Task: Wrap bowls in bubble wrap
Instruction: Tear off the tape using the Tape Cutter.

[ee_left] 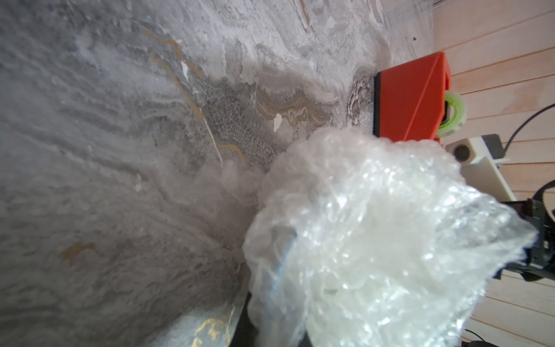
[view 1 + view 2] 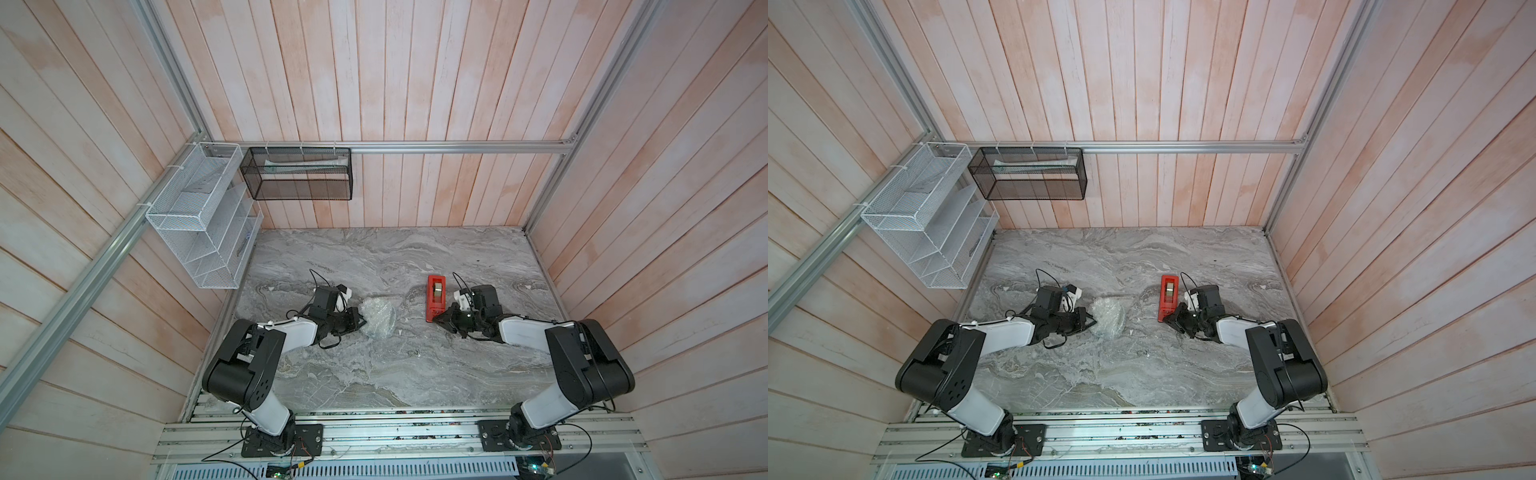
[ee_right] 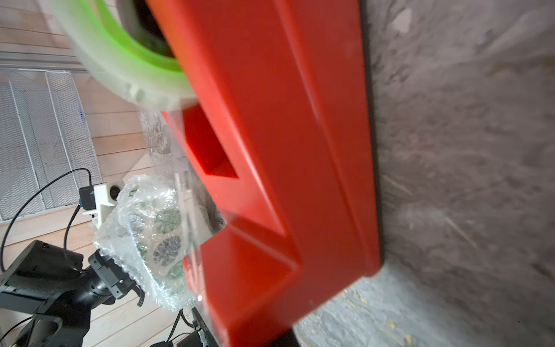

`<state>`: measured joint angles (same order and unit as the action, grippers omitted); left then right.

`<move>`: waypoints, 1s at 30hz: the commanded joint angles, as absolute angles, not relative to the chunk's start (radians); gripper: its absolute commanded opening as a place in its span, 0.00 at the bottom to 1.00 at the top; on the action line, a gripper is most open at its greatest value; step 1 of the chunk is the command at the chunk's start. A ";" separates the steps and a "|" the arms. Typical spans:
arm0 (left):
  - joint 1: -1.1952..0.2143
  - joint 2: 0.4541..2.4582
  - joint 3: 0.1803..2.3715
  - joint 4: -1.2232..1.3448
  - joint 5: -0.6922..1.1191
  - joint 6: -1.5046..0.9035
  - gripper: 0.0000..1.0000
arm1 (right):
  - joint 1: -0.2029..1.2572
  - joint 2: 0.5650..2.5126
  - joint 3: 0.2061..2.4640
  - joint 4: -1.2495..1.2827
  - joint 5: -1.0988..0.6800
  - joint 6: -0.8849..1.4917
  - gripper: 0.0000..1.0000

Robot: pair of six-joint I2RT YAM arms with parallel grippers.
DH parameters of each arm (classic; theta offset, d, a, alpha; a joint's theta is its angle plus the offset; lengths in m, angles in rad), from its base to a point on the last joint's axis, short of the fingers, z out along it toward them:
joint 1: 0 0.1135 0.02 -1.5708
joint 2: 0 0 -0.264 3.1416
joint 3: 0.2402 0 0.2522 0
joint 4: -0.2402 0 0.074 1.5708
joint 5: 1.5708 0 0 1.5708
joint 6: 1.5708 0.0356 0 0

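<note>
Bowl [image 3: 165, 240] sits inside bunched bubble wrap [image 2: 378, 318]. Bundle is near red tape dispenser [image 2: 436, 297], on its left-arm side, not touching it. Left gripper [image 2: 360, 322] clamped narrow on wrap's edge farthest from dispenser. Right gripper [image 2: 435, 319] jaws closed at dispenser's near end; whether tape is pinched, cannot tell.

Left end effector [image 2: 360, 322], right end effector [image 2: 437, 319]: both closed.
</note>
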<state>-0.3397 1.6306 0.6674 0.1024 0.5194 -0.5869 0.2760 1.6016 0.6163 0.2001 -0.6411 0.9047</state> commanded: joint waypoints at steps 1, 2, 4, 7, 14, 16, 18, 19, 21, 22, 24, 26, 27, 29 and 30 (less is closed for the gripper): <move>-0.344 1.667 0.628 -0.077 0.413 -0.550 0.00 | 0.257 1.717 0.603 0.088 -0.542 0.886 0.00; -0.345 1.666 0.635 -0.082 0.413 -0.548 0.00 | 0.256 1.738 0.615 0.064 -0.512 0.877 0.00; -0.343 1.662 0.646 -0.089 0.413 -0.542 0.00 | 0.251 1.773 0.620 0.080 -0.508 0.882 0.00; -0.338 1.656 0.658 -0.095 0.412 -0.537 0.00 | 0.252 1.813 0.649 0.076 -0.472 0.887 0.00; -0.332 1.643 0.651 -0.110 0.407 -0.531 0.00 | 0.252 1.847 0.712 0.033 -0.419 0.876 0.00; -0.333 1.635 0.645 -0.115 0.405 -0.529 0.00 | 0.252 1.873 0.725 0.035 -0.418 0.872 0.00; -0.333 1.622 0.643 -0.126 0.399 -0.525 0.00 | 0.252 1.912 0.745 0.033 -0.418 0.862 0.00; -0.332 1.613 0.641 -0.129 0.395 -0.524 0.00 | 0.250 1.931 0.750 0.039 -0.428 0.865 0.00; -0.333 1.597 0.637 -0.136 0.389 -0.523 0.00 | 0.250 1.948 0.756 0.050 -0.430 0.873 0.00; -0.332 1.591 0.636 -0.137 0.389 -0.523 0.00 | 0.250 1.957 0.759 0.054 -0.433 0.876 0.00; -0.333 1.585 0.633 -0.135 0.390 -0.526 0.00 | 0.250 1.975 0.773 0.041 -0.430 0.873 0.00; -0.332 1.584 0.634 -0.133 0.391 -0.528 0.00 | 0.250 1.988 0.779 0.042 -0.430 0.878 0.00; -0.332 1.583 0.636 -0.135 0.390 -0.528 0.00 | 0.250 1.994 0.784 0.038 -0.432 0.875 0.00; -0.333 1.582 0.636 -0.132 0.389 -0.530 0.00 | 0.250 1.999 0.798 0.025 -0.423 0.873 0.00; -0.333 1.579 0.634 -0.130 0.390 -0.532 0.00 | 0.251 2.000 0.806 0.025 -0.422 0.869 0.00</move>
